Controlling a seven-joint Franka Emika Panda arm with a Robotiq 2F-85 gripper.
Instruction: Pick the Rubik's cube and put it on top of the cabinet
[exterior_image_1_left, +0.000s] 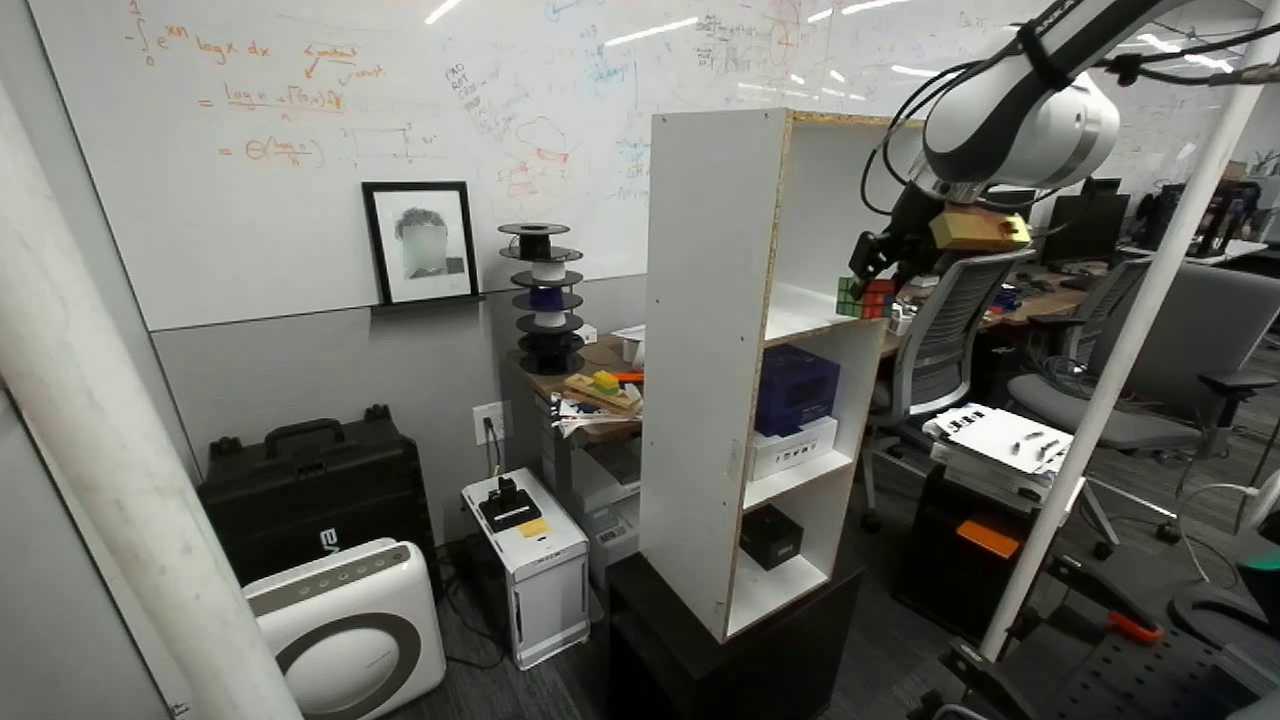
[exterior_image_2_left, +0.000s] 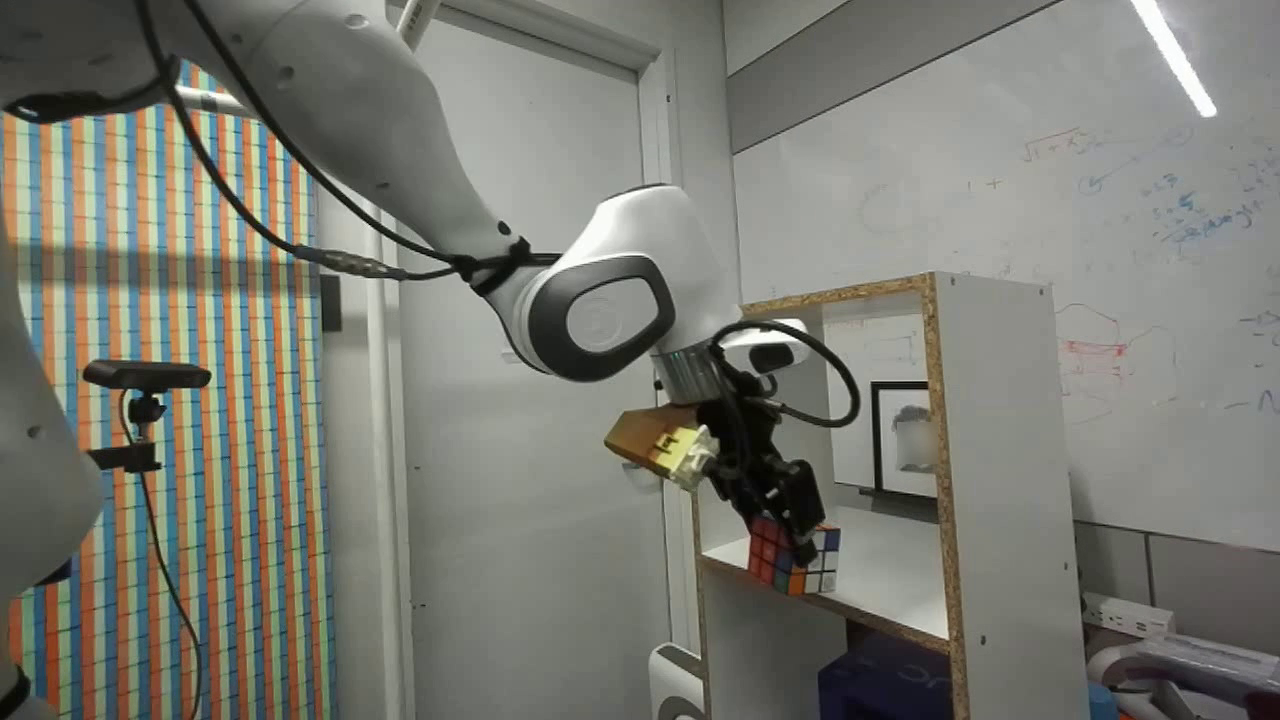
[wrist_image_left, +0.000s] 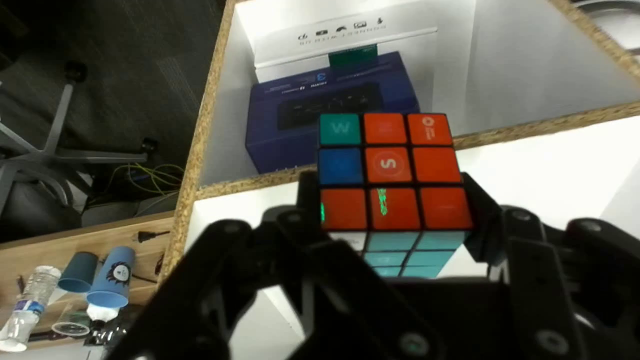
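Observation:
The Rubik's cube (exterior_image_1_left: 865, 298) is between the fingers of my gripper (exterior_image_1_left: 880, 275), at the front edge of the upper shelf of the white cabinet (exterior_image_1_left: 710, 350). In the wrist view the cube (wrist_image_left: 390, 165) shows a mostly red face and a light blue face. Both fingers of the gripper (wrist_image_left: 392, 205) press against its opposite sides. In an exterior view the cube (exterior_image_2_left: 768, 555) overlaps the shelf edge of the cabinet (exterior_image_2_left: 1010, 450), partly behind a finger of the gripper (exterior_image_2_left: 790, 525). Whether it touches the shelf is unclear.
A dark blue box (exterior_image_1_left: 797, 388) sits on a white box (exterior_image_1_left: 795, 450) in the middle compartment. A small black box (exterior_image_1_left: 770, 537) is in the bottom one. The cabinet stands on a low black base (exterior_image_1_left: 740, 660). Office chairs (exterior_image_1_left: 945, 330) stand beside it.

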